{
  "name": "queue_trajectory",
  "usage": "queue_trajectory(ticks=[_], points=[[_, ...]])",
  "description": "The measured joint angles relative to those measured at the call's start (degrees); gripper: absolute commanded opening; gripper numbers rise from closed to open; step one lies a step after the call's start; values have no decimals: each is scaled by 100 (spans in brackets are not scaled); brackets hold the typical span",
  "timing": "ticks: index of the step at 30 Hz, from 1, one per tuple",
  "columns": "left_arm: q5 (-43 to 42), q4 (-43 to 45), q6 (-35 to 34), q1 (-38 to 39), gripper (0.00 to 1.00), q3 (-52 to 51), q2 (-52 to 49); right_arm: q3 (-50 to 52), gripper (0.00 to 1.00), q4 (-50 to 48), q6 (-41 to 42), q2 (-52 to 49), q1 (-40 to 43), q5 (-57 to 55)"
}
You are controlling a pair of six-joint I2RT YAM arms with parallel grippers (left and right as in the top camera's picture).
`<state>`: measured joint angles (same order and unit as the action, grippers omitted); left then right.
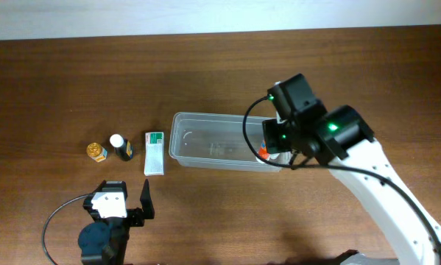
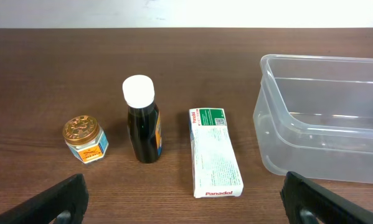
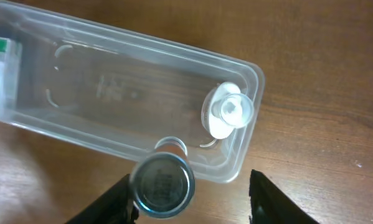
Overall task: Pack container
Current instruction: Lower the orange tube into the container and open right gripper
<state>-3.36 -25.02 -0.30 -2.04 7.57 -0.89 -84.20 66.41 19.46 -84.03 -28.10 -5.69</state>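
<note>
The clear plastic container (image 1: 205,115) lies in the middle of the table; it also shows in the left wrist view (image 2: 279,143) and the right wrist view (image 3: 142,43). My right gripper (image 1: 279,143) (image 3: 192,199) hangs over its right end with fingers partly apart. A round-bottomed bottle (image 3: 162,185), blurred, sits against the left finger only, over the container's near rim; overhead it shows as an orange and white item (image 1: 265,151). A white-capped item (image 3: 228,112) lies inside the container. My left gripper (image 1: 121,200) (image 2: 186,202) is open and empty, in front of the loose items.
Left of the container stand a white and green Panadol box (image 1: 154,152) (image 2: 214,152), a dark bottle with a white cap (image 1: 120,146) (image 2: 142,124) and a small gold-lidded jar (image 1: 96,152) (image 2: 84,138), in a row.
</note>
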Motion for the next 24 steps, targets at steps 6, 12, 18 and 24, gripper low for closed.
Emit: queue_trajectory(ticks=[6, 12, 18, 24], points=[[2, 0, 0, 0, 100, 0, 0, 0, 49, -208, -4, -382, 0, 0], [0, 0, 0, 0, 100, 0, 0, 0, 49, -426, -7, -448, 0, 0], [0, 0, 0, 0, 100, 0, 0, 0, 49, -435, -50, -448, 0, -2], [0, 0, 0, 0, 100, 0, 0, -2, 56, -459, -63, -448, 52, -24]])
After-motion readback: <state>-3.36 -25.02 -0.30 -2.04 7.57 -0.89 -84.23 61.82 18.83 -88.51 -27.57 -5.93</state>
